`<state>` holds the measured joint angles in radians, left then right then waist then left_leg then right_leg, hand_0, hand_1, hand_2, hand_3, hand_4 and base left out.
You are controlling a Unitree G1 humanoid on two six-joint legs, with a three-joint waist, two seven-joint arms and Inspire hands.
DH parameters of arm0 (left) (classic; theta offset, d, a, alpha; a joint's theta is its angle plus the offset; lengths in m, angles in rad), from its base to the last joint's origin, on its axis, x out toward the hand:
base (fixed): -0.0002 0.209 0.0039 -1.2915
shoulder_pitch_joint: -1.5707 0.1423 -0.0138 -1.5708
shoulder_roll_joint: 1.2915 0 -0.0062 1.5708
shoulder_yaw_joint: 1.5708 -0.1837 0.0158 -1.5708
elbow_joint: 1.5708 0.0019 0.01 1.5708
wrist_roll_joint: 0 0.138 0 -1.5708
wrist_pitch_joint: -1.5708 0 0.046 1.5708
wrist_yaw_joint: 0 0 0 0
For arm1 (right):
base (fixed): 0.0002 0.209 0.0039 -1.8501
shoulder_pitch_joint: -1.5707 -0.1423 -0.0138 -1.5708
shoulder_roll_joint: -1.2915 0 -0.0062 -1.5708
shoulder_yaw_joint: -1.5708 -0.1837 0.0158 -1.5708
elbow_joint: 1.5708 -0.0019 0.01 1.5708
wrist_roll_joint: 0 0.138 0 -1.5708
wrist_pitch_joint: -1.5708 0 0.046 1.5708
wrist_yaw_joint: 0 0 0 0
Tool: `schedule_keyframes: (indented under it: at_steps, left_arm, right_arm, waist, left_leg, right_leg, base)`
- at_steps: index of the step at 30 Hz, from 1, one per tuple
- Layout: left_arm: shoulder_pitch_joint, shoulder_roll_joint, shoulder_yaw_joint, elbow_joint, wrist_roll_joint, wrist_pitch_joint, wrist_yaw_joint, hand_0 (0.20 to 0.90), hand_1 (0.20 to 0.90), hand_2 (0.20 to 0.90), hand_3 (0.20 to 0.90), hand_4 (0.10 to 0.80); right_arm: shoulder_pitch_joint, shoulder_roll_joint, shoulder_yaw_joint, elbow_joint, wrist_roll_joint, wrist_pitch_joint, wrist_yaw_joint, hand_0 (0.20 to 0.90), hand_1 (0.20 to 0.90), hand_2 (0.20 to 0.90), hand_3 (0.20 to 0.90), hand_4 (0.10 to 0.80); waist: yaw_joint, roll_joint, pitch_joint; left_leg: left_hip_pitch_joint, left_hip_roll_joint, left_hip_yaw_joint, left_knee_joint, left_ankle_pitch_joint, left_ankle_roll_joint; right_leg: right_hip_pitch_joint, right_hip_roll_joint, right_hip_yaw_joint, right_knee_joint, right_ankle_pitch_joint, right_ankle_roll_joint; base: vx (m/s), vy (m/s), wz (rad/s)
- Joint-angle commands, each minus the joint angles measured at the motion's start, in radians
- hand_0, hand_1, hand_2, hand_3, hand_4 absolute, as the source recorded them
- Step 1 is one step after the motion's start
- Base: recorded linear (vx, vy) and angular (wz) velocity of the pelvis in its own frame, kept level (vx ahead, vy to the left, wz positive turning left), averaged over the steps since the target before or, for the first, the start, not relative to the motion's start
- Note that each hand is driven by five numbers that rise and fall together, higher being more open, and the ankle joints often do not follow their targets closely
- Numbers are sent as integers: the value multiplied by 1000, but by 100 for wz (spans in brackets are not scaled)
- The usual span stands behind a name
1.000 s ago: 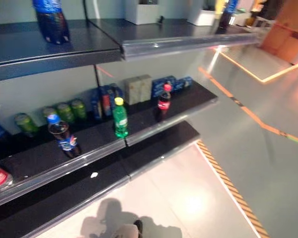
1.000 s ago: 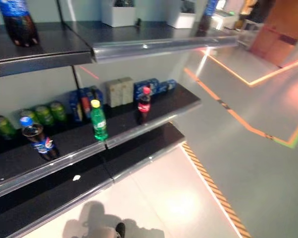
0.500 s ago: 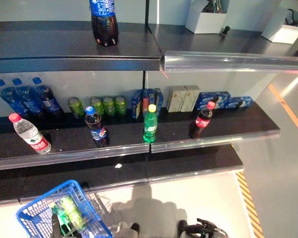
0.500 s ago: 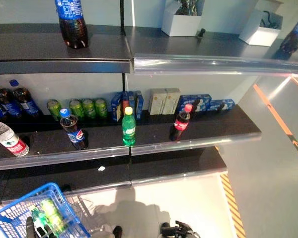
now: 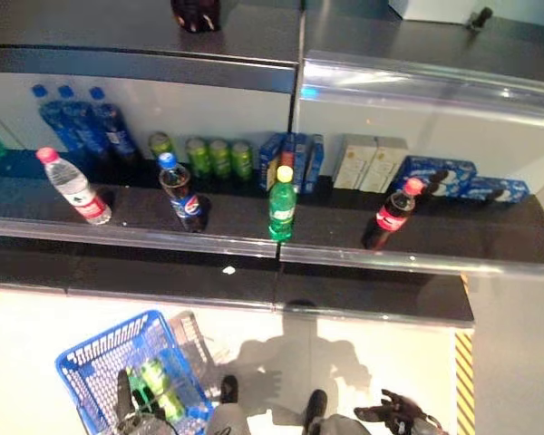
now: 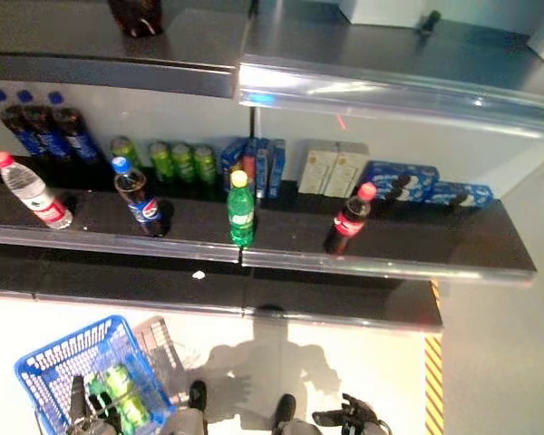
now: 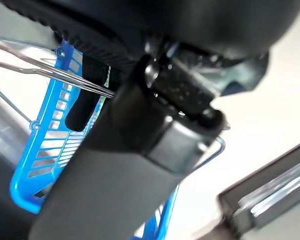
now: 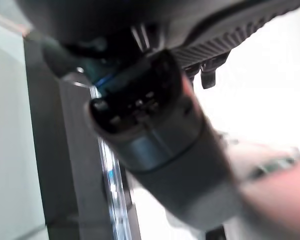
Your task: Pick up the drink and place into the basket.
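Observation:
A blue basket (image 5: 100, 344) hangs at the lower left, with green drink cans (image 5: 159, 385) lying inside it. My left hand (image 5: 123, 399) is shut on the basket's handle (image 7: 85, 105), whose wires run under the hand in the left wrist view. My right hand (image 5: 394, 415) hangs low at the right, open, with nothing in it. On the middle shelf (image 5: 344, 258) stand a green bottle (image 5: 282, 204), a red-capped cola bottle (image 5: 394, 213), a blue-capped cola bottle (image 5: 181, 195) and a water bottle (image 5: 72, 186).
Green cans (image 5: 213, 156), blue bottles (image 5: 82, 122) and boxes (image 5: 363, 163) line the back of the middle shelf. A dark bottle (image 5: 195, 11) stands on the top shelf. A lower shelf (image 5: 254, 285) juts out above the floor. Yellow-black tape (image 5: 462, 381) marks the floor at the right.
The camera has swung left and tilted down, so the whole picture shifted. The basket and both hands show more fully now than half a second ago.

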<state>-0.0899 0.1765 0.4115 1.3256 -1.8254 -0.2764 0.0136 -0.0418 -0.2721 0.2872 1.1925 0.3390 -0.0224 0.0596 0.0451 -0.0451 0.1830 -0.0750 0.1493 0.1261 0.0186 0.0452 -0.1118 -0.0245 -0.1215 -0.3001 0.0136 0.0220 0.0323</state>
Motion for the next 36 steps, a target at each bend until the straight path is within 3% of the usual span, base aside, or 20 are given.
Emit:
schedule_keyframes:
  at_steps: [1,3,6,10,14,20,23,29,36]
  left_arm:
    - [88,45,13,6,32,-25,-70,300,300,300,200,100]
    - [87,47,1,-10,45,-19,-77,300,300,300,200,100]
    - [95,54,-23,-84,25,-41,-47,300,300,300,200,100]
    - [95,86,-31,-136,38,-65,2,300,300,300,200,100]
    - [103,89,-31,-161,52,-84,27,300,300,300,200,100]
    - [150,83,9,-132,73,-67,64,300,300,300,200,100]
    - [172,79,44,-98,121,-44,76,300,300,300,200,100]
    - [201,61,76,-84,155,-39,39,300,300,300,200,100]
    - [195,41,62,-119,171,-44,17,300,300,300,200,100]
  right_arm:
    - [-42,-15,46,-83,-47,-48,53,900,900,900,900,800]
    - [-42,-22,76,-181,-51,-34,44,900,900,900,900,800]
    - [-22,-46,125,-464,-39,58,-2,900,900,900,900,800]
    - [36,-101,141,-731,-37,60,-17,900,900,900,900,800]
    - [50,-160,109,-871,-11,22,11,900,900,900,900,800]
    - [48,-260,15,-1118,16,52,62,900,900,900,900,800]
    - [68,-305,-79,-1242,51,6,55,900,900,900,900,800]
    - [117,-306,-197,-1366,86,-93,29,900,900,900,900,800]
    - [90,-277,-267,-1423,86,-191,-168,900,900,900,900,800]
  waist:
    - [-3,29,-33]
    - [-7,28,-33]
    - [-18,20,-25]
    - [-63,8,-19]
    - [-83,-13,-27]
    - [-106,-16,-34]
    - [-129,-13,-46]
    - [-156,2,-58]
    - [-160,27,-47]
  left_leg:
    - [96,86,-49,-16,62,-39]
    - [110,79,-35,-17,36,-36]
    - [120,58,-40,-6,-1,-16]
    - [140,53,-50,-7,-18,8]
    - [148,68,-32,9,-30,-2]
    - [161,96,20,18,-29,-7]
    - [173,104,42,11,-29,-11]
    - [183,99,64,8,-38,-9]
    - [162,90,77,64,-58,-6]
  right_leg:
    - [-2,-55,7,63,-14,59]
    - [12,-74,-2,63,-10,71]
    - [16,-84,13,81,-12,87]
    - [1,-64,93,134,-44,90]
    - [21,-60,113,91,-33,87]
    - [35,-53,131,60,-20,89]
    - [40,-50,146,43,-16,93]
    - [31,-58,158,50,-18,101]
    - [15,-66,158,87,-35,93]
  base:
    - [15,136,7]
    - [17,129,39]
    - [26,96,26]
    - [12,24,-3]
    - [12,-60,4]
    - [9,-56,-18]
    - [28,-15,-25]
    - [25,39,-18]
    - [44,56,-8]
